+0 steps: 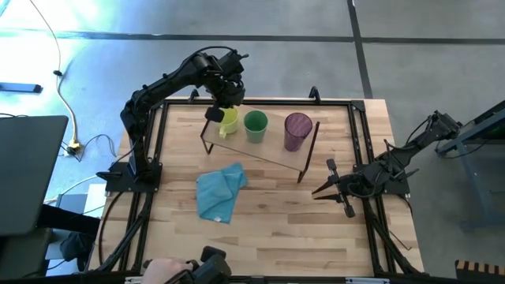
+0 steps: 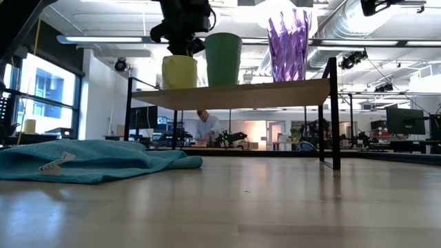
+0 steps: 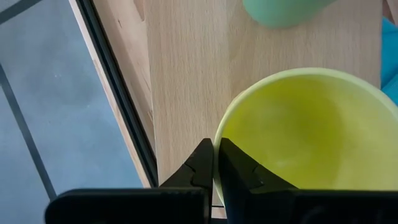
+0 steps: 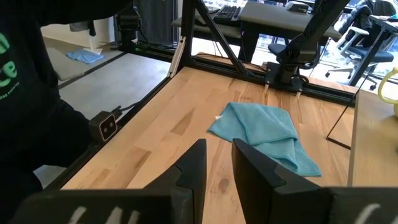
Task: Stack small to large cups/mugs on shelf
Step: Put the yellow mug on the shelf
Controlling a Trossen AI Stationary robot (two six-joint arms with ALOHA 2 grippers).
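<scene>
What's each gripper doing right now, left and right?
Left gripper: shut on the yellow mug rim, at the shelf.
Right gripper: nearly shut, empty, over the table.

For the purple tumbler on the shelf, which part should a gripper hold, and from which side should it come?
Probably from above, over the rim. The purple tumbler stands upright and open-topped on the shelf, has no handle, and widens toward the top, so a grip on its side wall might slip. One finger inside and one outside would suit, much as the left gripper pinches the yellow mug rim.
</scene>
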